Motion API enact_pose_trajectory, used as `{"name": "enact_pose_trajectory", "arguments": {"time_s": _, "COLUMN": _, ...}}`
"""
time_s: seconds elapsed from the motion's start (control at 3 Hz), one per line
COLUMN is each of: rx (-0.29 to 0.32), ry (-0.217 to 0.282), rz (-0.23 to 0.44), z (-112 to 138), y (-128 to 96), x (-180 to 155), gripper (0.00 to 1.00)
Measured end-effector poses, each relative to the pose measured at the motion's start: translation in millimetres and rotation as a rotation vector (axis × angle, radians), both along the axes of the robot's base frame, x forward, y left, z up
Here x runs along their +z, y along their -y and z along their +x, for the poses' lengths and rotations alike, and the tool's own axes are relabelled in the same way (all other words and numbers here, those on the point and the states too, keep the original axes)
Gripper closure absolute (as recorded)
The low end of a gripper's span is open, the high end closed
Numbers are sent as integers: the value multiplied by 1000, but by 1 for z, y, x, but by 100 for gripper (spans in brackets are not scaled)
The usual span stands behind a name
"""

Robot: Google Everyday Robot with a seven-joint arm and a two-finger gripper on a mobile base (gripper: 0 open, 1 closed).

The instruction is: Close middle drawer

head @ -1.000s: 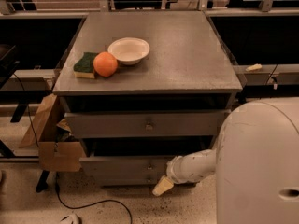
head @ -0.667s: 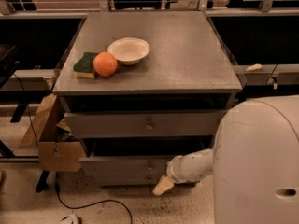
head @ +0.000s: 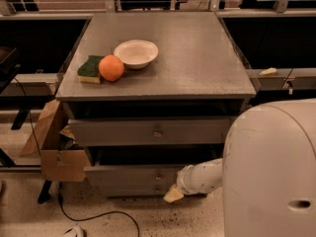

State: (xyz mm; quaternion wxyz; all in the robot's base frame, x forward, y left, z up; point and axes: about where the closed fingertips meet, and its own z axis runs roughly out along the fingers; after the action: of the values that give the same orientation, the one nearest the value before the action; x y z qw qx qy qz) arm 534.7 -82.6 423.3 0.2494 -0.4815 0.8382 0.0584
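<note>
The gripper (head: 174, 194) sits low at the front of the cabinet (head: 197, 58), right of the centre knobs and close to the floor. Its pale tip lies over the bottom edge of the drawer fronts, and the gripper is open, but I cannot tell whether it touches the cabinet. The white arm (head: 202, 177) runs from it to the right into the robot's large rounded body (head: 271, 172), which covers the cabinet's lower right corner. Just left of the gripper is the middle drawer (head: 128, 174), the second of the cabinet's three. Its grey front stands out from the cabinet with a dark gap above it, so it is open. Beneath it is the lowest drawer (head: 133, 189), and above it the top drawer (head: 118, 132), which has a dark gap above it under the cabinet's top. On the cabinet's top, toward its left side, a white bowl (head: 136, 53), an orange (head: 111, 68) and a green sponge (head: 90, 69) sit close together. A cardboard box (head: 54, 147) leans at the cabinet's left side, and a black cable (head: 98, 216) lies on the floor before the cabinet.
</note>
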Motion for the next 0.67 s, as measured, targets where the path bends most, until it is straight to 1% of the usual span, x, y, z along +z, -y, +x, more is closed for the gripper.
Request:
{"name": "enact_pose_trajectory", "arguments": {"time_s": 0.33, "rx": -7, "ry": -2, "rz": -19, "z": 13, "y": -1, "x": 1, "gripper": 42}}
{"name": "enact_pose_trajectory", "arguments": {"time_s": 0.67, "rx": -7, "ry": -2, "rz": -19, "z": 13, "y": -1, "x": 1, "gripper": 66}}
